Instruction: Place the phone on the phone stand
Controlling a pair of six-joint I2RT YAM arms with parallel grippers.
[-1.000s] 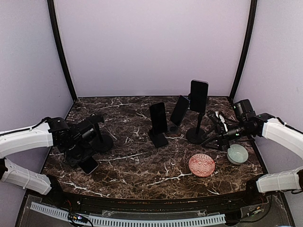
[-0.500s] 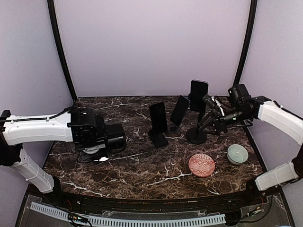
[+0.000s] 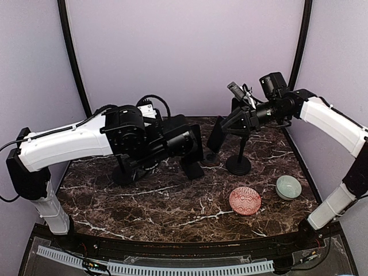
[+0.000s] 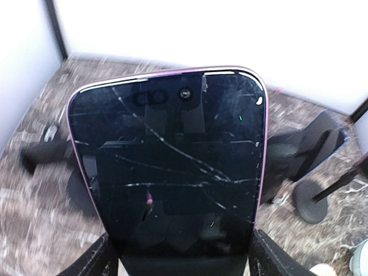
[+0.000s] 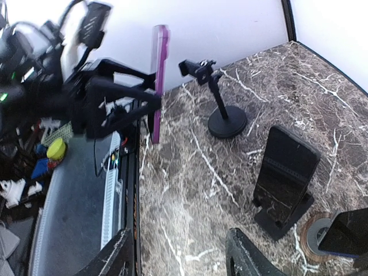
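Note:
My left gripper (image 4: 184,261) is shut on the phone (image 4: 167,172), a cracked black screen with a pink edge, and holds it upright in the air. In the right wrist view the phone (image 5: 160,80) shows edge-on beside the empty phone stand (image 5: 221,112), which has a round base and a clamp on top. In the top view the left gripper (image 3: 187,141) is raised over the table's middle and the empty stand's base (image 3: 122,174) sits behind the arm. My right gripper (image 3: 233,123) is raised, open and empty (image 5: 181,253).
A phone on a low stand (image 5: 284,172) and another on a round base (image 5: 345,230) stand mid-table. A tall stand (image 3: 238,164) rises under the right gripper. A pink plate (image 3: 245,200) and a green bowl (image 3: 288,187) lie at the front right.
My left arm has lifted the phone off the table at the left and carried it up and to the right. My right arm has risen from beside the bowl to above the tall stand.

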